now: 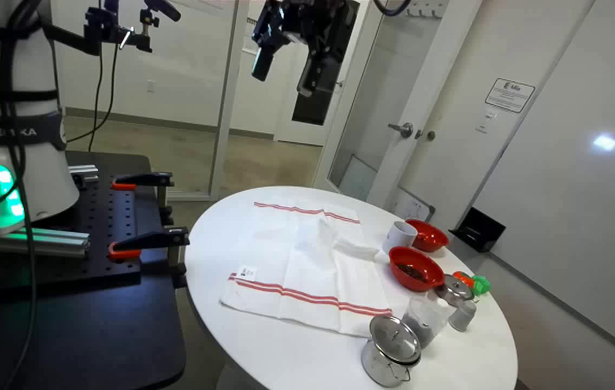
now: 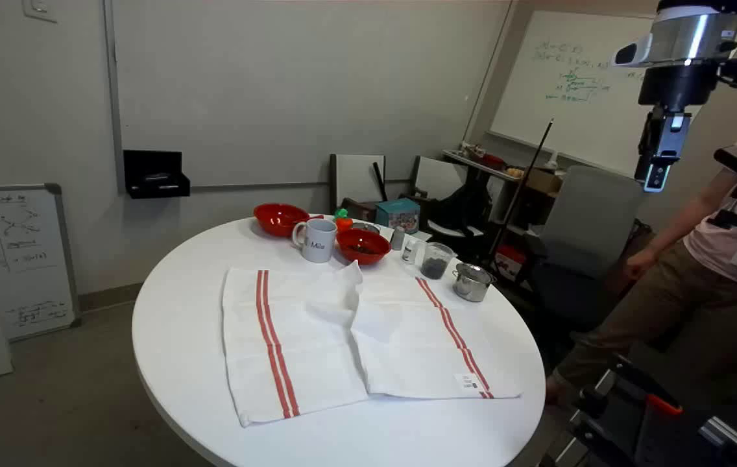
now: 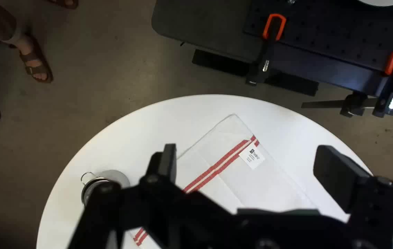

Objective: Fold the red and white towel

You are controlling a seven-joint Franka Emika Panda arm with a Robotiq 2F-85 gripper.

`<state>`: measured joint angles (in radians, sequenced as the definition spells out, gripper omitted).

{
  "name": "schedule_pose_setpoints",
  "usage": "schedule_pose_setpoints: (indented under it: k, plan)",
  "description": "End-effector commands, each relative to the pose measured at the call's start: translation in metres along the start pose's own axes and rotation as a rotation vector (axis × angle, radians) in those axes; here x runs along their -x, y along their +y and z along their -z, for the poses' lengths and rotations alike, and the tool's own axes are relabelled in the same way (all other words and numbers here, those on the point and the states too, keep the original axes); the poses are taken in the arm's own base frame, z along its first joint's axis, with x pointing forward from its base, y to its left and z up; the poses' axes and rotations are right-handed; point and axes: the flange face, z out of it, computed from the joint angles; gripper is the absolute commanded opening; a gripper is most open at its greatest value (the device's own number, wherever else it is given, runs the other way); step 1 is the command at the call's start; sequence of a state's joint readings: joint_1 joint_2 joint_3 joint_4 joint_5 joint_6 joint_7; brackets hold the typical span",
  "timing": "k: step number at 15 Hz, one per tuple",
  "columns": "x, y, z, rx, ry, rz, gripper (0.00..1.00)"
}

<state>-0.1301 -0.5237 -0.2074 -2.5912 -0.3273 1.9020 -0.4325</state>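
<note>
Tool (image 1: 284, 80) hangs high, well apart from the worktop (image 2: 177, 337), jaws wide, nothing held. Towel (image 2: 320, 366) spread there, near side in an exterior view, ridged mid-cloth. I judge it light, limp, apt to skid; I'd pinch its near right corner, by the label (image 2: 468, 381).

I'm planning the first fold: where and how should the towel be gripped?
I'd probably pinch the towel at the corner nearest its white tag, coming from above with the jaws straddling the edge: the towel lies nearly flat there, offering little to grab sideways.
</note>
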Motion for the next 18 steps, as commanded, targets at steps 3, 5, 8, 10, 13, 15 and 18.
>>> schedule_pose_setpoints:
  k: [3,5,8,10,13,15,18]
  plan:
    - [0.0,0.0,0.001,-0.001,-0.001,0.0,1.0]
    - [0.0,0.0,0.001,-0.001,-0.001,0.0,1.0]
    - [0.0,0.0,0.001,-0.001,-0.001,0.0,1.0]
    - [0.003,-0.003,-0.002,-0.065,-0.055,-0.14,1.0]
    - [0.006,-0.013,-0.004,-0.152,-0.1,-0.26,1.0]
    - [0.007,-0.019,-0.005,-0.214,-0.124,-0.345,1.0]
    - [0.009,-0.022,-0.009,-0.207,-0.114,-0.342,1.0]
